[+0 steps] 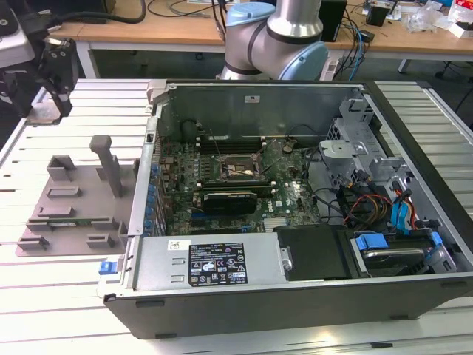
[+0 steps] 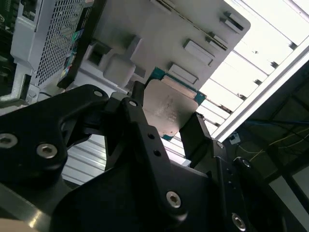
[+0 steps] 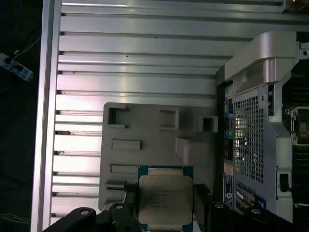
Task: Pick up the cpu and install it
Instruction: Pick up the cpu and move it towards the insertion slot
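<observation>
Ext. view: open computer case (image 1: 295,296) lies on a slatted aluminium table (image 1: 44,296), motherboard (image 1: 288,200) facing up w/ a dark socket frame (image 1: 238,168) near its middle. Grey fixture tray (image 1: 74,200) sits on the table just beside the case, on the exterior view's left. Gripper (image 1: 63,103) hangs above the table's far corner on that side, well apart from the case opening. Arm base (image 1: 273,37) stands behind the case. Wooden desks (image 1: 148,29) w/ cables are further back.

Second wrist view: cpu (image 2: 169,106) is clamped betw. two black fingers (image 2: 195,137), one on each opposite edge. Its silvery top shows, w/ a green rim at the sides. Gripper is closed down to the cpu's width. Behind it are the grey tray, bright table slats and the case's perforated side.

First wrist view: cpu sits in the fingers, seen against the tray. Table slats lie beyond, w/ the case side next to the tray. Dark floor (image 3: 19,145) shows past the table edge.
</observation>
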### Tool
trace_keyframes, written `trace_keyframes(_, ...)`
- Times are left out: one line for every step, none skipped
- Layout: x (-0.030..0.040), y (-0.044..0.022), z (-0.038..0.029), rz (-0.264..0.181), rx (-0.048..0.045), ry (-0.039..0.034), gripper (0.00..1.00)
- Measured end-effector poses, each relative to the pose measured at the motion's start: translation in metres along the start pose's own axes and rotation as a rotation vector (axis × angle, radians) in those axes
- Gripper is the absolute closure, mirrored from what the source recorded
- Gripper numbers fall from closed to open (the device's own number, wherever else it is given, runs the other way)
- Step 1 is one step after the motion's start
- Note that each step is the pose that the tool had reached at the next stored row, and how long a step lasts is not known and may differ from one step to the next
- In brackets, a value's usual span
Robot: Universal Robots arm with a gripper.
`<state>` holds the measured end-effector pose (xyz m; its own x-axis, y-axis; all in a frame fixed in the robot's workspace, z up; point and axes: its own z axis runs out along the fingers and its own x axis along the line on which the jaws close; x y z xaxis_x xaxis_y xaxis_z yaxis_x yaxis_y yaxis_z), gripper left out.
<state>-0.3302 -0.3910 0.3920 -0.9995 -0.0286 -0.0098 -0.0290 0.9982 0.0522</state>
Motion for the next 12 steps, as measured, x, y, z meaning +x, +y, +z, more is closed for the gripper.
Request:
trace_keyframes(-0.0039,-0.0001,0.0,0.0,0.0,0.0,0.45)
trace_keyframes(-0.0084,-0.0002,0.0001,0.0,0.0,-0.0001,0.45)
trace_keyframes(-0.0116,-0.0003,0.0002,0.0,0.0,-0.0001,0.45)
trace_keyframes(-0.0149,-0.0004,0.0001,0.0,0.0,0.0,0.45)
trace_keyframes(-0.0188,-0.0005,0.0002,0.0,0.0,0.0,0.45)
trace_keyframes(-0.0214,-0.0006,0.0002,0.0,0.0001,0.0,0.45)
trace_keyframes(-0.0252,-0.0007,0.0003,0.0,0.0,-0.0001,0.45)
trace_keyframes(-0.0287,-0.0008,0.0003,0.0,0.0,-0.0001,0.45)
trace_keyframes(-0.0334,-0.0009,0.0003,0.0,0.0,0.0,0.45)
trace_keyframes(-0.0373,-0.0011,0.0003,0.0,0.0001,0.0,0.45)
trace_keyframes(-0.0419,-0.0012,0.0003,0.0,0.0001,0.0,0.45)
trace_keyframes(-0.046,-0.0013,0.0004,0.0,0.0,-0.0001,0.45)
